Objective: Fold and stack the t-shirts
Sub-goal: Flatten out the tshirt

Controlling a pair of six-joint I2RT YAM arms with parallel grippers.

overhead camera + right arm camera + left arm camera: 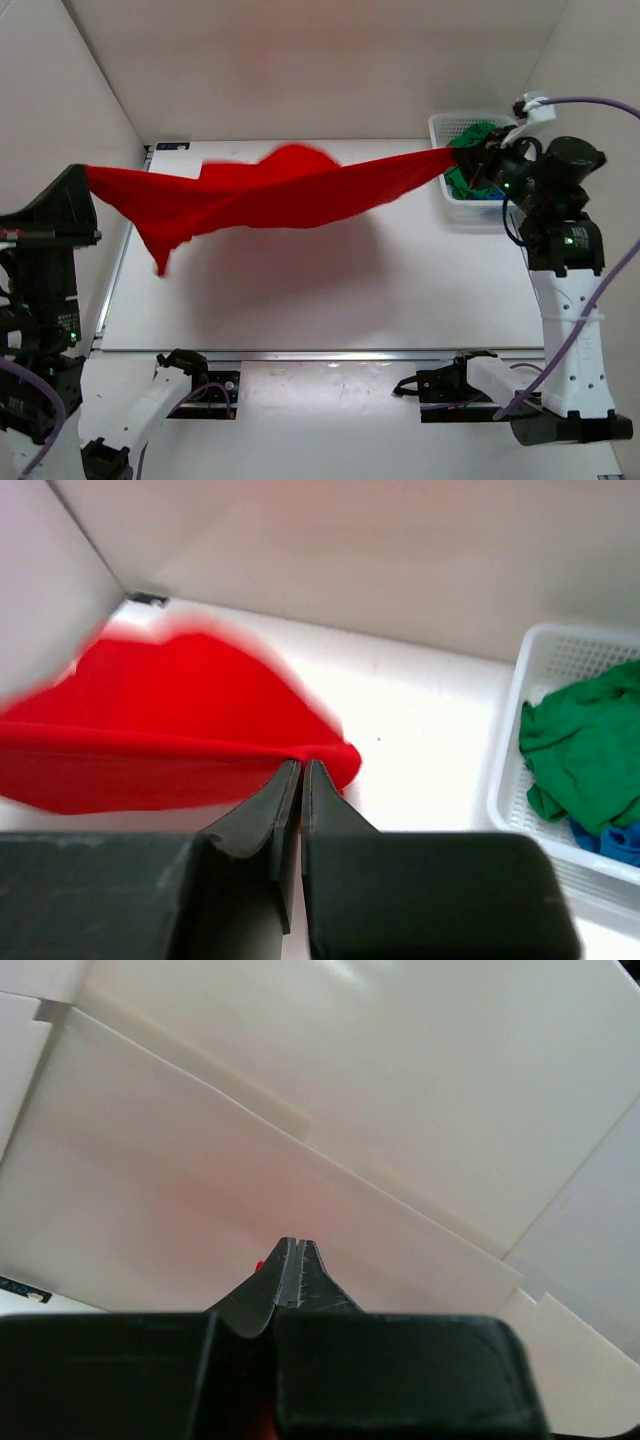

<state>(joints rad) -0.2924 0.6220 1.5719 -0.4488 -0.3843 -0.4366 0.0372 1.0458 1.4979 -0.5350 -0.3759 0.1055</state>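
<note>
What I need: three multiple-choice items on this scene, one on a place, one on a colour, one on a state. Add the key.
1. The green t-shirt lies: A in the white basket; B beside it; C under it.
2. The stretched t-shirt is: A blue; B red; C green.
3. The right pincer is: A wide open; B shut on the stretched t-shirt; C out of view.
Key: A, green cloth sits inside the lattice walls; B, bright red in both views; B, its fingers pinch the cloth's edge.
</note>
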